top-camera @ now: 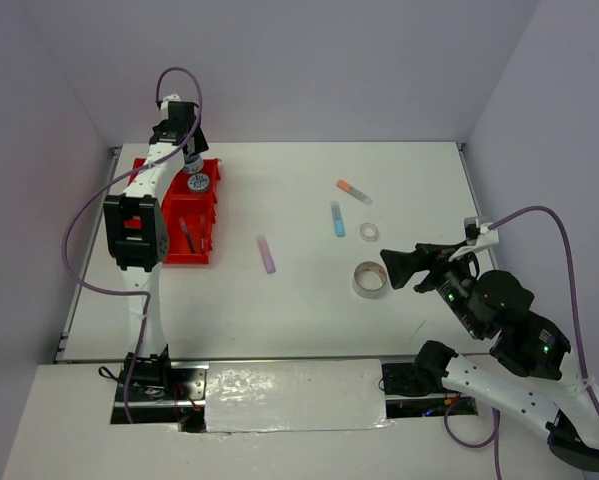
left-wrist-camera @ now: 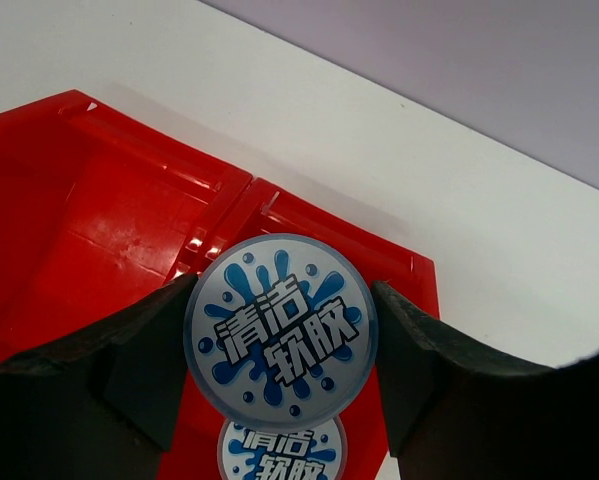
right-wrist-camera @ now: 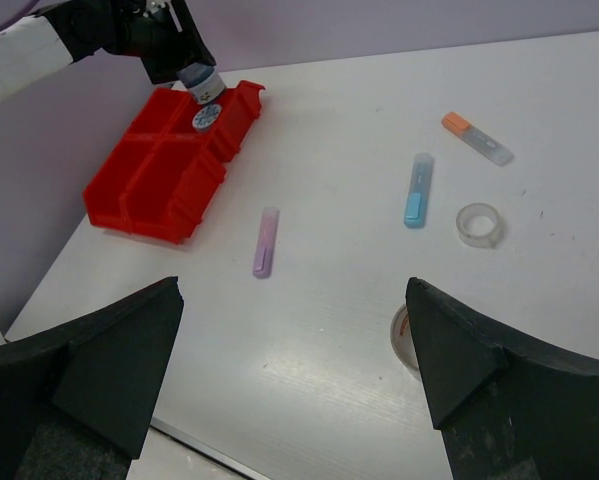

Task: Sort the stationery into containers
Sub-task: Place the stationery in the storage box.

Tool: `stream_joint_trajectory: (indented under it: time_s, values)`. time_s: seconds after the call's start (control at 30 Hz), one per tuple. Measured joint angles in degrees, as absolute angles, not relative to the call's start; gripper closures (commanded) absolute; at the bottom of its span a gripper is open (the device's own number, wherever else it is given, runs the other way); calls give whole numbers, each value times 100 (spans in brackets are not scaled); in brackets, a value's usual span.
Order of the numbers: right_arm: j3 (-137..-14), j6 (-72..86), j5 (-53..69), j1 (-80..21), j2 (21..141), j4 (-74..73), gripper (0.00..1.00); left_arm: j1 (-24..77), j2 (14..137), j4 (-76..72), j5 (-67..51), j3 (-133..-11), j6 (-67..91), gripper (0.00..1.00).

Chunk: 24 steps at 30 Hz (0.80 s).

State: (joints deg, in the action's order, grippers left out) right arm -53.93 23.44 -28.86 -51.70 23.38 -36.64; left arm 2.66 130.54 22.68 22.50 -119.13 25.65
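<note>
My left gripper (top-camera: 187, 152) hangs over the far right compartment of the red tray (top-camera: 169, 250), shut on a round blue-lidded tub (left-wrist-camera: 279, 330) held between both fingers. Below it a second tub (left-wrist-camera: 279, 455) rests in that compartment, also seen from above as the second tub (top-camera: 199, 182). A thin pen (top-camera: 186, 235) lies in a near compartment. On the table lie a purple marker (top-camera: 266, 253), a light-blue marker (top-camera: 337, 218), an orange-capped marker (top-camera: 354, 191), a small tape roll (top-camera: 369, 232) and a larger tape roll (top-camera: 370, 279). My right gripper (top-camera: 389, 270) hovers wide open beside the larger roll, holding nothing.
The white table (top-camera: 299, 320) is closed in by grey walls at the back and on both sides. The tray stands close to the left wall. The left arm's purple cable (top-camera: 79, 250) loops out beside the tray.
</note>
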Motion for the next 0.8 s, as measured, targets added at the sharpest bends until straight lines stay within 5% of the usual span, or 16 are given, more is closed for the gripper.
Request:
stream_joint_trajectory:
  time_s: [0.27,0.6,0.8]
  values:
    - [-5310,2327,-2821,-5170,2357,-3629,0,266,13203,2333,2121,-12046,2567,93]
    - [-5282,2327,-2755,-5170,2399,-3594,0,266,13194,2255,2119,-11985,2563,83]
    - [-5280,2327,-2755,-5170,2399,-3597,0,266,13198,2252,2128,-11963,2567,59]
